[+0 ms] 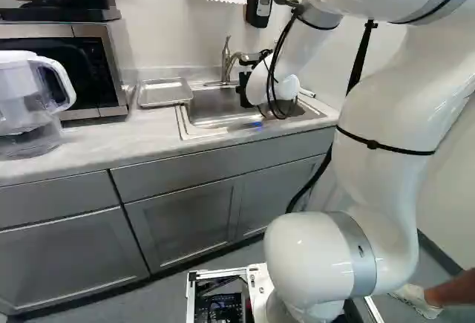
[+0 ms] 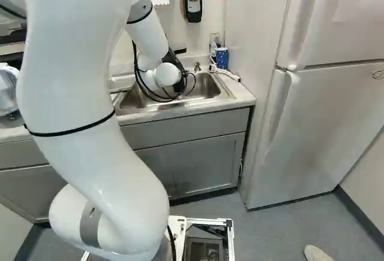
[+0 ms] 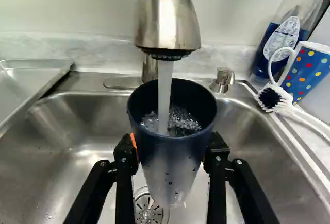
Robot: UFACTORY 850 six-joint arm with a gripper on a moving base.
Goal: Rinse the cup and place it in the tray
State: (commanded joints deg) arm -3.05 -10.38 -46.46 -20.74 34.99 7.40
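Right now, the black two-fingered gripper point(image 1: 245, 91) is clasping a tall dark-blue cup with a cloudy lower part point(image 3: 169, 157), its fingers standing a cup's width apart and pressing from opposite sides. Water is pouring from the brushed-metal faucet point(image 3: 167, 18) into this cup, which is hanging over the stainless-steel sink point(image 3: 77, 126). Beside the sink, a shallow silvery metal tray point(image 1: 165, 92) is lying on the pale marbled countertop point(image 1: 89, 141).

- We have the tray point(image 1: 165, 93) between microwave point(image 1: 110, 78) and sink point(image 1: 214, 103).
- We see the pitcher point(image 1: 21, 104) before the microwave.
- Our cup point(image 3: 172, 157) is under the faucet point(image 3: 167, 18), over the sink.
- Beside the sink we find mug point(image 3: 309, 74), brush point(image 3: 270, 98) and bottle point(image 3: 289, 33).
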